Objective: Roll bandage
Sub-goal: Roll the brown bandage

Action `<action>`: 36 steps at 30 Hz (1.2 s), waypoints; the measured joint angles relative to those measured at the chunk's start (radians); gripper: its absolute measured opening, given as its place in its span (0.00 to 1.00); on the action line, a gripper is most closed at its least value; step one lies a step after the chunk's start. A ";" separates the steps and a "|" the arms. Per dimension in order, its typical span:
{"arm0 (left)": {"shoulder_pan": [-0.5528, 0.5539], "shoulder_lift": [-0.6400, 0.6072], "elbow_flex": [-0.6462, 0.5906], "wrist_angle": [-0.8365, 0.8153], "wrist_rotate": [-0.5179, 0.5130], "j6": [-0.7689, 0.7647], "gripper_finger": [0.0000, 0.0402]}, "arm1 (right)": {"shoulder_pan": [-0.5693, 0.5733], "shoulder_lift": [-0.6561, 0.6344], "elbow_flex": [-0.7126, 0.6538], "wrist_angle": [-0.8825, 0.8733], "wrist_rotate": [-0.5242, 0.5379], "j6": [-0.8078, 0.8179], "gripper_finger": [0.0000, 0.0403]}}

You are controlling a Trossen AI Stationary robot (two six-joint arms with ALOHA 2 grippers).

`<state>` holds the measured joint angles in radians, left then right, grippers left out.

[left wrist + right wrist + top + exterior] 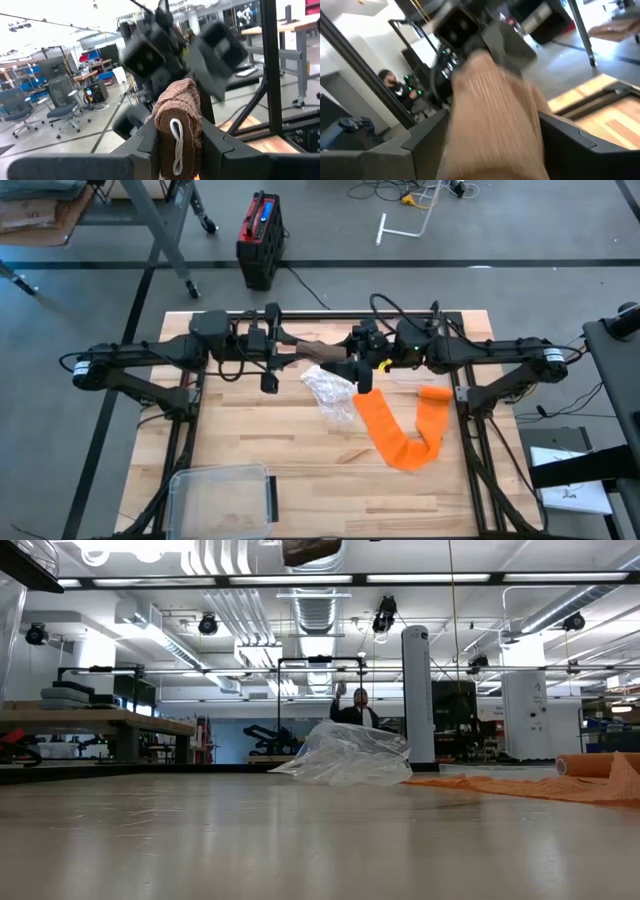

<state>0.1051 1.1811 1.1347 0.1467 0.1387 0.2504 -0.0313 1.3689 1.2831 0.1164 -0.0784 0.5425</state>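
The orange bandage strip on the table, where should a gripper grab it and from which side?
Probably at the rolled end, near the table's right edge, coming straight down from above. The orange bandage strip lies flat in a V shape, so flat parts offer little to pinch; the roll stands up thicker. The right gripper is nearest.
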 joint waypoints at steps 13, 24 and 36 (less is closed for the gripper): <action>0.000 -0.031 0.000 0.044 -0.010 -0.087 0.19 | 0.007 0.005 0.000 0.018 0.052 -0.264 0.69; 0.000 -0.037 0.000 0.047 -0.010 -0.114 0.20 | 0.007 -0.006 0.000 -0.002 0.043 -0.256 0.64; 0.000 -0.037 0.000 0.066 0.022 -0.159 0.20 | 0.005 -0.048 0.011 -0.005 -0.001 -0.248 0.88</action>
<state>0.1047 1.1439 1.1343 0.2128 0.1604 0.0913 -0.0265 1.3209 1.2939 0.1119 -0.0793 0.2944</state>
